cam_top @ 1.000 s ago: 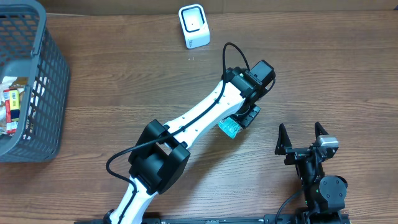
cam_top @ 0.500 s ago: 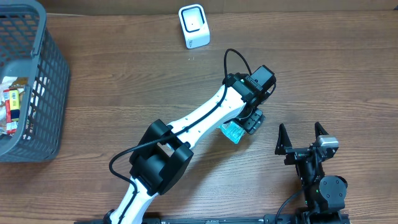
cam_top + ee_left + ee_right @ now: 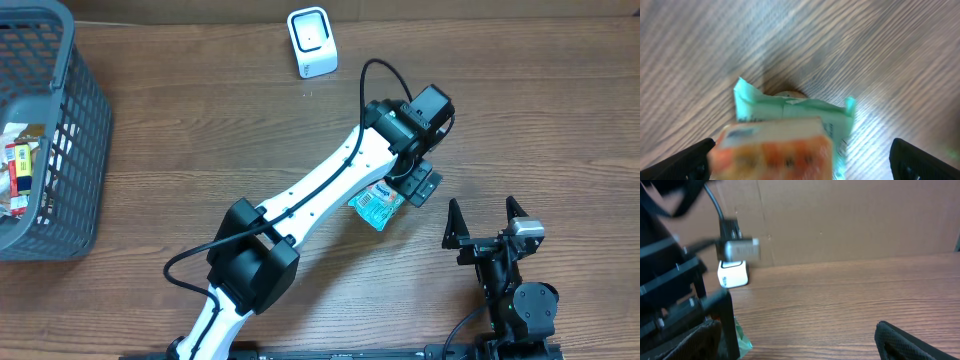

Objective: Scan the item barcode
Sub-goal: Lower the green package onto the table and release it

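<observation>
The item is a teal packet (image 3: pixel 376 206) with an orange label, on the wood just below-left of my left gripper (image 3: pixel 424 184). That gripper is open. In the left wrist view the packet (image 3: pixel 790 132) is blurred and fills the left part of the gap, close by the left fingertip (image 3: pixel 692 159); a wide gap separates it from the right one. The white scanner (image 3: pixel 312 42) stands at the table's far edge, and it also shows in the right wrist view as the scanner (image 3: pixel 734 274). My right gripper (image 3: pixel 485 222) stands open and holds nothing, near the front edge.
A grey basket (image 3: pixel 75 120) with several small packs (image 3: pixel 20 170) stands at the far left. The left arm (image 3: pixel 320 195) stretches diagonally across the middle of the table. Brown cardboard (image 3: pixel 850 220) backs the table.
My left gripper has opened and shifted slightly right and away. The packet has come free of the fingers and now shows more of its face beside them. The right arm is unmoved.
</observation>
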